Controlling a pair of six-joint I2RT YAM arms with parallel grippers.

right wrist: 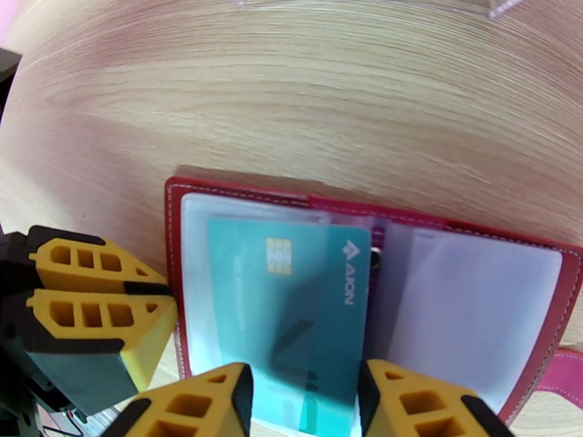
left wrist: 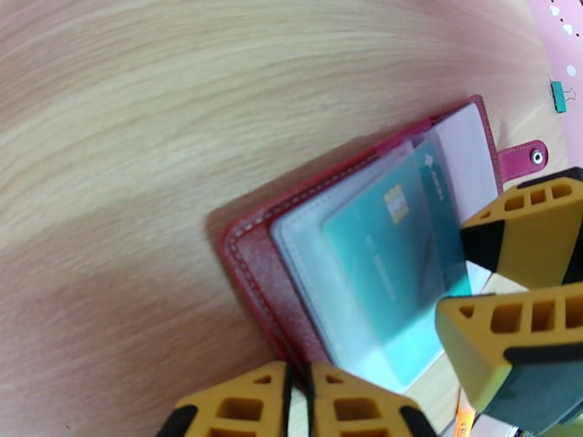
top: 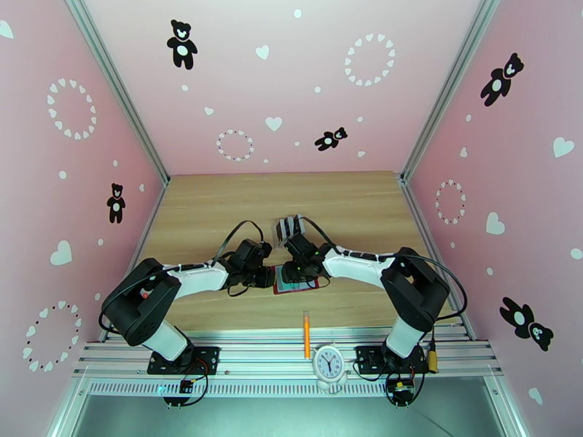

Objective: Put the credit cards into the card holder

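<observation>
Right gripper [right wrist: 304, 374] half open, fingers clamped on the long edges of a teal card [right wrist: 284, 285]; the card lies over the left pockets of the open wallet [right wrist: 240, 189], far end up by the top seam, near end hanging out past the near edge; going in, I'd judge, not seated yet. Left gripper [left wrist: 299, 374] all but closed, tips at the wallet's left edge, apparently pinning it; whether it nips the cover I can't tell. Right-hand pockets look bare; the rack [top: 289, 227] behind seems to hold more cards; early going.
</observation>
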